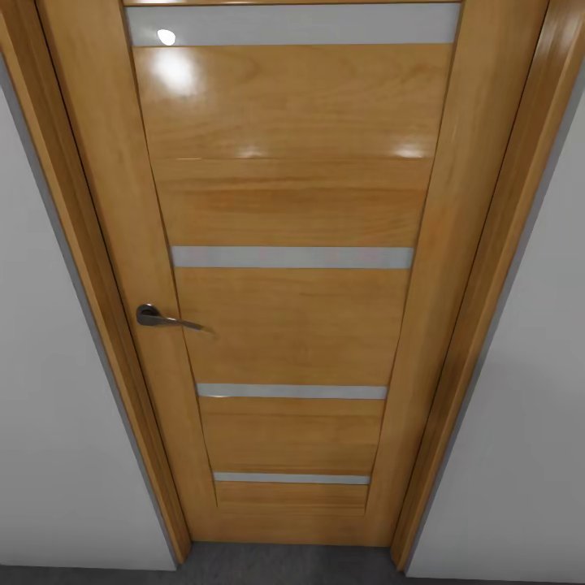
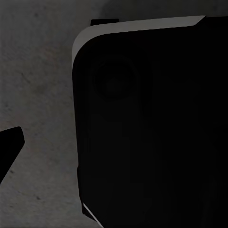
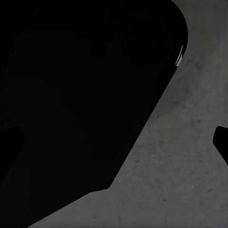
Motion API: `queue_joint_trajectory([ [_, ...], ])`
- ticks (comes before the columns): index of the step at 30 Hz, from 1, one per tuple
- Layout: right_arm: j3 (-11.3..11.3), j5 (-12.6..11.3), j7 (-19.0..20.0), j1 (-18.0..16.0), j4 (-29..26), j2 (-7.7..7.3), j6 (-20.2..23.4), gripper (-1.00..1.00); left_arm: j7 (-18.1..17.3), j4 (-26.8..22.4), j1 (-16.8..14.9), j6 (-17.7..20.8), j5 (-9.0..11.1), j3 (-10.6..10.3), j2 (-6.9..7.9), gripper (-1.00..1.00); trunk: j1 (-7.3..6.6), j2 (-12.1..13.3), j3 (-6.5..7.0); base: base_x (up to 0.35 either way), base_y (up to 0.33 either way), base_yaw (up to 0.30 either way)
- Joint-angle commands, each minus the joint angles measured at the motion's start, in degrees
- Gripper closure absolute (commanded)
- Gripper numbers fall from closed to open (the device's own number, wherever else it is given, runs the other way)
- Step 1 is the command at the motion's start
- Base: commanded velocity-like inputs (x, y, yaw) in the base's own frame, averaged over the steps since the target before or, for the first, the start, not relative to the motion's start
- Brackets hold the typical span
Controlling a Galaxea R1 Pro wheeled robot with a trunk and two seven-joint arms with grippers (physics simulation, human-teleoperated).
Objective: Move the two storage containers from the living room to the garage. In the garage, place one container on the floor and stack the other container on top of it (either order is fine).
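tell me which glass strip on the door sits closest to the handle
The second strip from the top, just above the handle. The top strip is far higher and wider; the two lower ones sit below the handle and are shorter.

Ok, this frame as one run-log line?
phase: in transit | ahead: closed wooden door, handle at its left | underfoot: grey concrete floor | containers: unseen | grippers: cannot tell

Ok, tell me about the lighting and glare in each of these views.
Head view: evenly lit, sharp; bright lamp glare spots on the glossy wooden door near its top, and the door handle casts a small shadow. Left wrist view: dim, a black robot part blocks most of it, with grey concrete floor beside. Right wrist view: equally dark, soft, mottled floor visible.
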Motion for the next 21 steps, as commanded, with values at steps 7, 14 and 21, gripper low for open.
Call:
queue_joint_trajectory([
  [7,0.14,0.07,0.02,-0.01,0.0,0.05,-0.03,-1.0,0.02,-0.01,-0.02,-0.03,-0.06,-0.04,0.0,-1.0,0.0,-0.02,-0.04,0.0,0.0,0.0],
  [14,0.14,0.05,0.02,-0.01,0.0,0.29,-0.03,-1.0,0.02,-0.01,-0.02,-0.03,-0.06,-0.04,0.0,-1.0,0.0,-0.02,-0.04,0.0,0.0,0.0],
  [21,0.15,-0.22,0.32,-0.01,0.0,0.52,-0.03,-1.0,0.02,-0.01,-0.02,-0.03,-0.06,-0.04,0.0,-1.0,0.0,-0.02,-0.04,0.0,0.0,0.0],
])
